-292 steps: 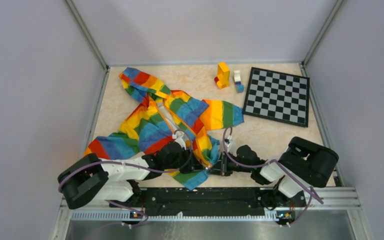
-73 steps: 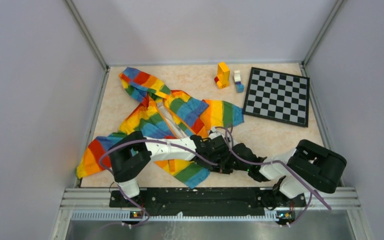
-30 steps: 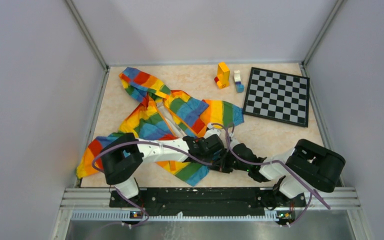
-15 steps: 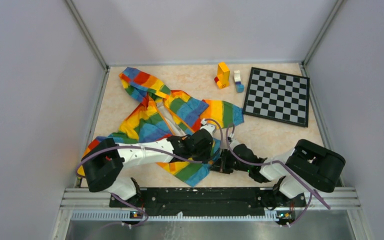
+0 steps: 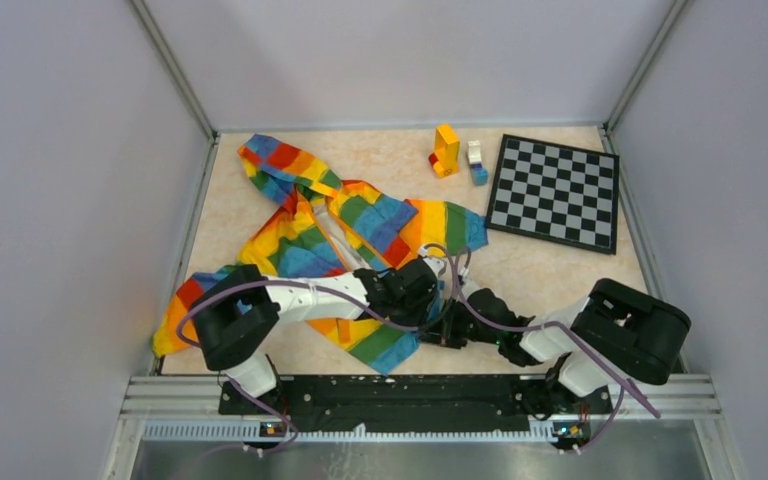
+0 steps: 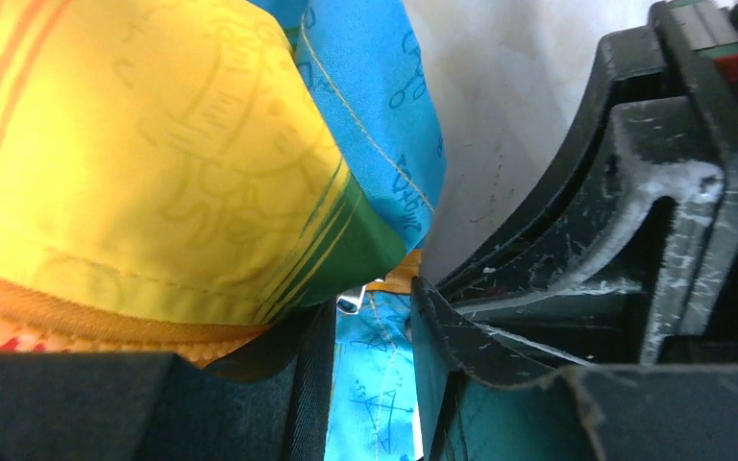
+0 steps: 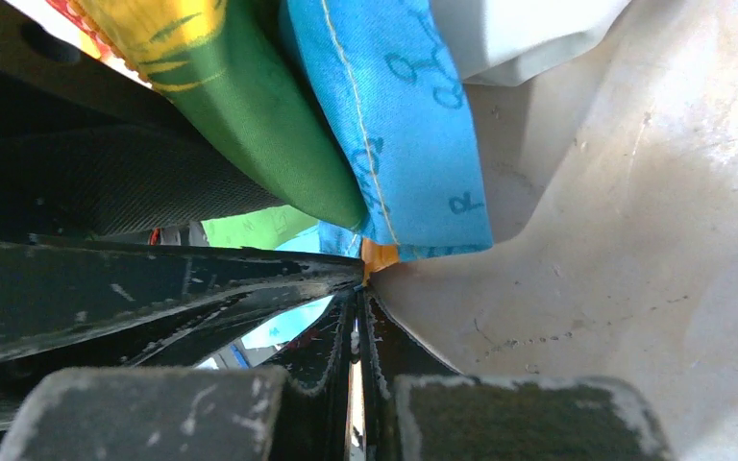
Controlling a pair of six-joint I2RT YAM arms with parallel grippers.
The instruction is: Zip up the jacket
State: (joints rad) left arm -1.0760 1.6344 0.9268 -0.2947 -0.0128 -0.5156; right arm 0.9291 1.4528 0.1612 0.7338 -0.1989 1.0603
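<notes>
1. Two arms met over the near hem of the jacket. It lay spread on the left half of the bench, with the hood toward the far left corner. One sleeve reached toward the chessboard and the other lay at the near left edge.
2. The front of the jacket stood unzipped, with pale lining showing between the striped panels.
3. The left jaws stood parted. In the left wrist view a gap separated the two fingers, and blue fabric showed through it. A small metal piece sat at the far end of the gap, near the orange zipper strip. Whether these fingers touched the cloth could not be told.
4. The right jaws were clenched on the jacket. In the right wrist view their fingers lay pressed together, pinching an orange end of the strip at the tips. Blue and green folds of the hem hung just above.
5. Both sets of jaws stood just beside each other at the right corner of the hem.
6. A yellow block stack and a white-and-blue block stack stood near the far edge, just left of the chessboard.
</notes>
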